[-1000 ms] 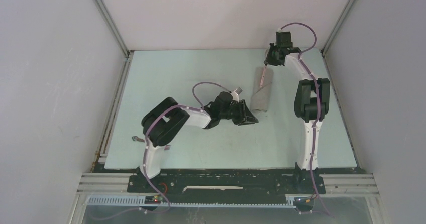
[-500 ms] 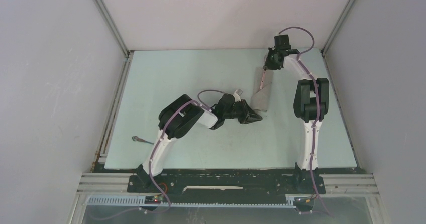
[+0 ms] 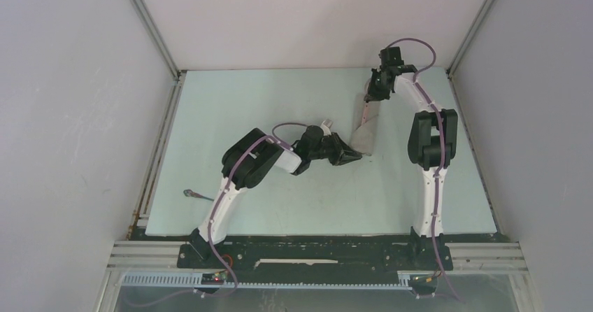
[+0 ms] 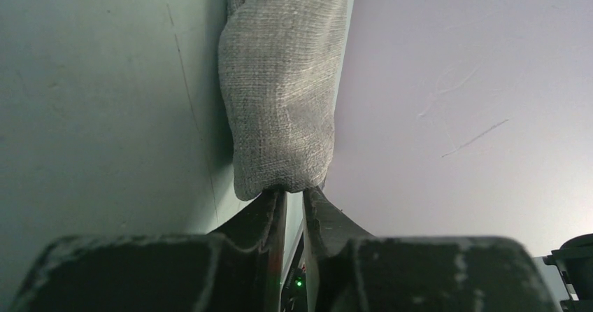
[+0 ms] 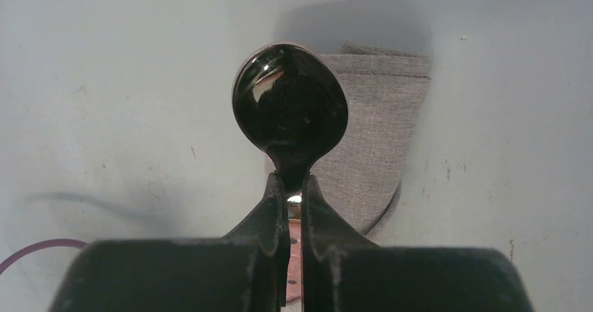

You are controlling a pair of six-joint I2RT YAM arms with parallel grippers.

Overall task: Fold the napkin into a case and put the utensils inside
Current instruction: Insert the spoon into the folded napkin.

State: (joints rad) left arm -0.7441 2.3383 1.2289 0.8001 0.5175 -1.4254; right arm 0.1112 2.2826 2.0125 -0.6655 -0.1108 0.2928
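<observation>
**Spoon [image 5: 290, 105] poised over the pinned case**

The left pincer [image 4: 294, 194] is clamped on the near end of the case [image 3: 363, 133], a folded grey cloth pocket lying on the table [image 3: 280, 102] right of centre. That grip looks meant to anchor the cloth so it cannot slide or unfold while a utensil goes in.

The right pincer [image 5: 294, 185] is closed on the spoon's neck, handle leading, hanging above the case's far end. Holding it there probably keeps it in line with the pocket.

The case's long axis runs far to near, tapering towards the far end. The spoon lies roughly along it, handle aimed down and towards the near end. Whether the handle touches the cloth I cannot tell.

The fork [image 3: 198, 195] lies well apart at the near left, handle pointing right.
</observation>
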